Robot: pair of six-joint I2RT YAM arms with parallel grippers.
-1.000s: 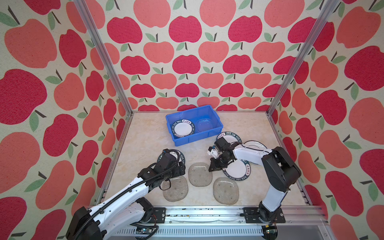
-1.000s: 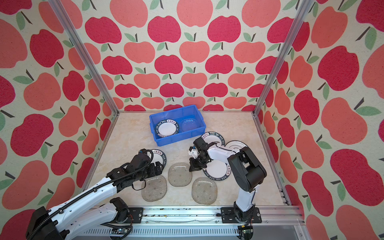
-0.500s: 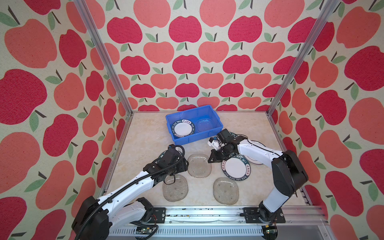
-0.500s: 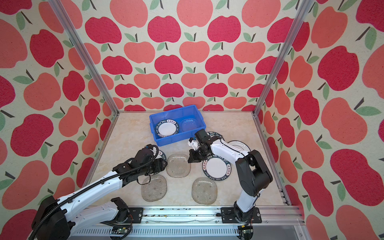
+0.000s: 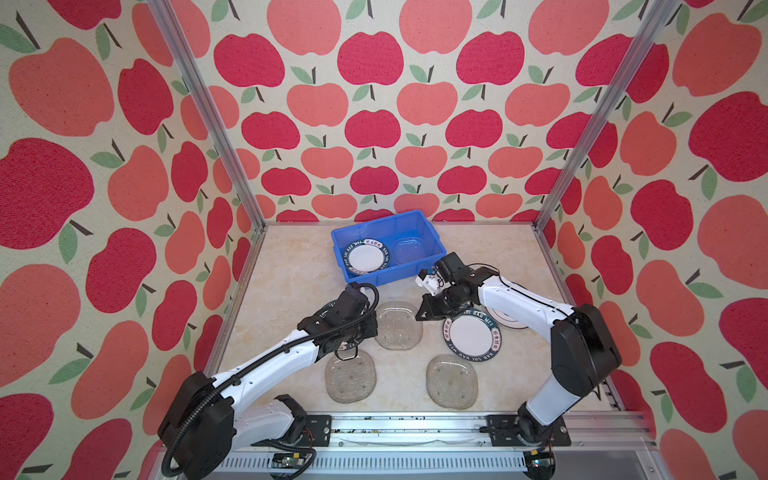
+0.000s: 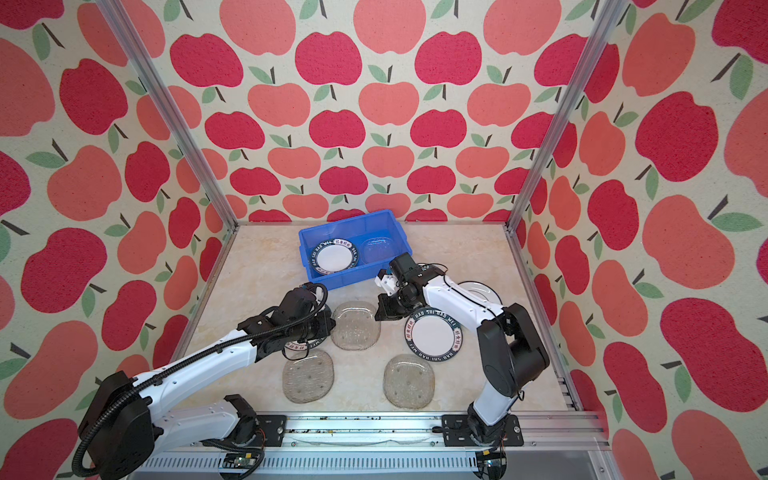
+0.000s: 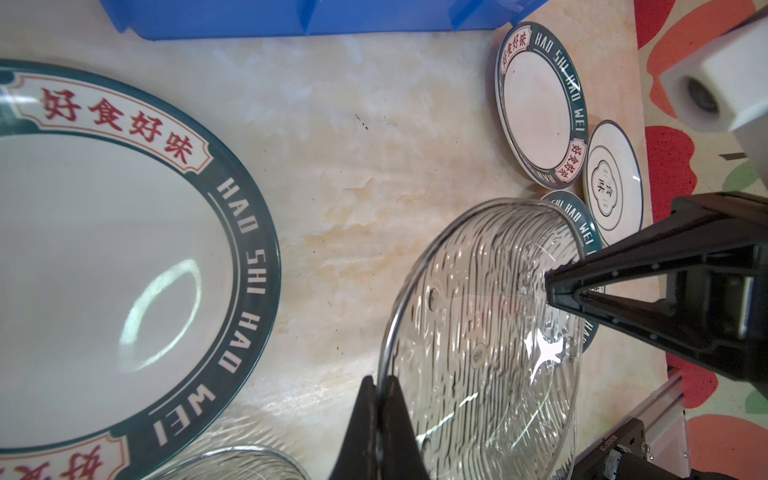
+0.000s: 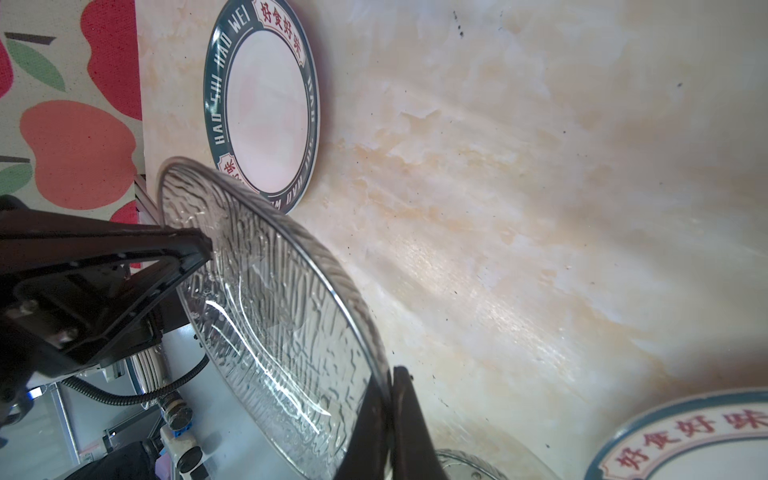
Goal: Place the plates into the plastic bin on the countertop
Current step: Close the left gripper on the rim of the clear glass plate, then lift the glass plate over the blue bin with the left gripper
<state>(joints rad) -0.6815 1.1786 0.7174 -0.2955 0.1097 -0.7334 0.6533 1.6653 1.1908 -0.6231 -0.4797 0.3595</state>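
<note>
Glass plate [image 5: 398,327], face up, opp. rims pinched by both jaws.

The white-and-black left arm [image 5: 270,362] and right arm [image 5: 519,300] reach low toward the middle, the right one folded at its elbow. The left pincer [image 7: 378,384] and the right pincer [image 8: 388,376] are closed on opposite rims of one clear textured glass plate [image 5: 399,329].

1. "HAO SHI HAO WEI", white capitals on the dark rim of the green-rimmed plate [image 7: 124,232]; same on the second plate [image 6: 433,336].
2. "好食好味", red, in cream panels on both rims.
3. "食味", centre emblem of the small white plate [image 7: 611,183]; smaller marks beside it unreadable.
</note>
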